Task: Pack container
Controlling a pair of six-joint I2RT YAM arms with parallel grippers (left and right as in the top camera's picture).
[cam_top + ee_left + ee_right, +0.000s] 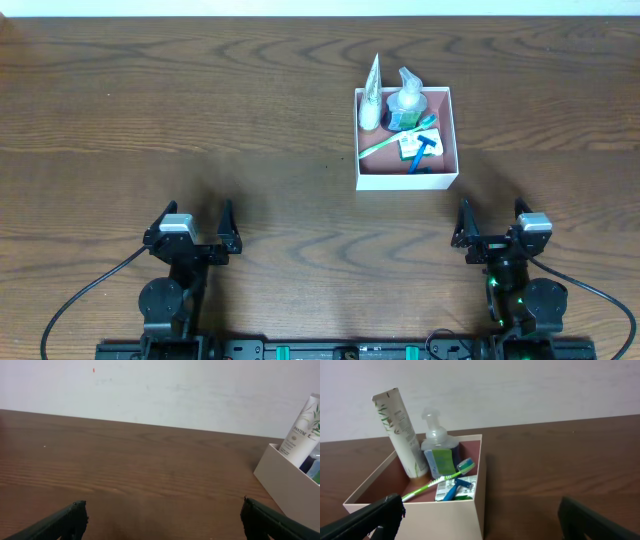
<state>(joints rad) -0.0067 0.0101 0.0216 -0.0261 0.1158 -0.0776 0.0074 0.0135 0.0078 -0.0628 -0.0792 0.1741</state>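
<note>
Reaching into the container (pixel 405 181), which sits just ahead of your right gripper (pixel 491 215), you risk toppling the leaning tube (pixel 372 85); that gripper and your left gripper (pixel 196 215) stand spread wide, empty.

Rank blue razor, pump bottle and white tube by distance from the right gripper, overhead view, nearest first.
1. Blue razor, front of the container, closest to the right gripper.
2. Pump bottle, back middle.
3. White tube, back-left corner.
</note>
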